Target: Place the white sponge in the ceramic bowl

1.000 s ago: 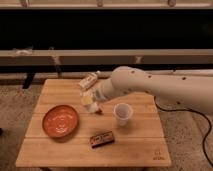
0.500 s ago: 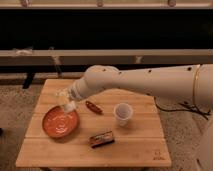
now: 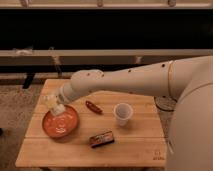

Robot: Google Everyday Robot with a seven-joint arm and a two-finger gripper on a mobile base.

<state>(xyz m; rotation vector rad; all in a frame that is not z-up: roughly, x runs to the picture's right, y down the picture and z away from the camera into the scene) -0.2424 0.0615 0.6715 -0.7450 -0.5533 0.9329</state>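
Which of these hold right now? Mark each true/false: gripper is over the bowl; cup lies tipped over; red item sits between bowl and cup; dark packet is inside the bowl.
1. The gripper is over the orange ceramic bowl, at its upper left rim. True.
2. The white cup lies tipped over. False: it stands upright on the wooden table.
3. The small red item sits between bowl and cup. True.
4. The dark packet is inside the bowl. False: it lies on the table, right of the bowl.

Glossy ceramic bowl (image 3: 60,123), slatted wooden table (image 3: 130,145)
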